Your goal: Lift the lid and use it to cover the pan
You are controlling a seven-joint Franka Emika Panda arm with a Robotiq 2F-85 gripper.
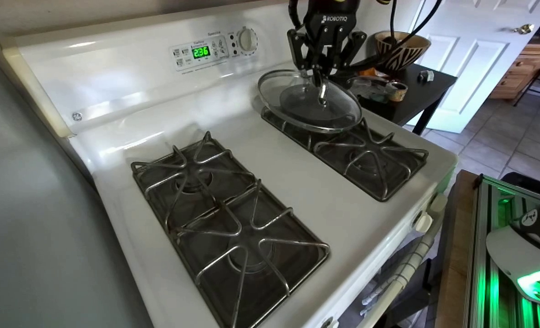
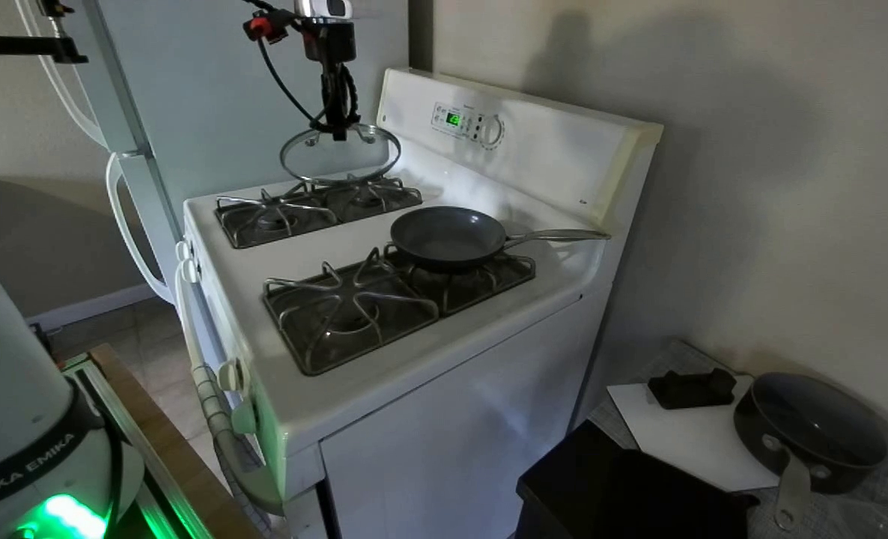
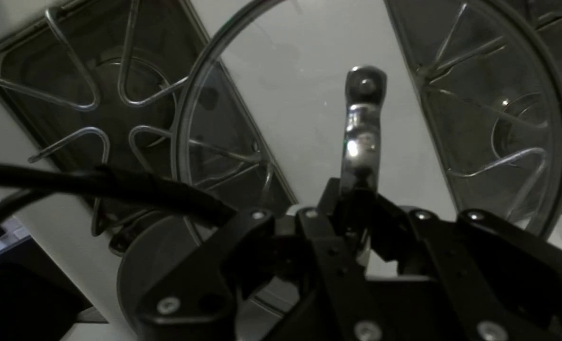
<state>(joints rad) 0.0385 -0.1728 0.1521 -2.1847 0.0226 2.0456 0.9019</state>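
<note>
Claw [image 3: 357, 202] tight on lid handle [image 3: 362, 137]

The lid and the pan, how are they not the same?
The lid is see-through, but the pan is dark grey and not see-through. The gripper holds the lid up in the air, while the pan sits on the stove. The lid has a short, curved metal handle at its middle; the pan has a long handle sticking out from its side. Both are round and have a handle.
</note>
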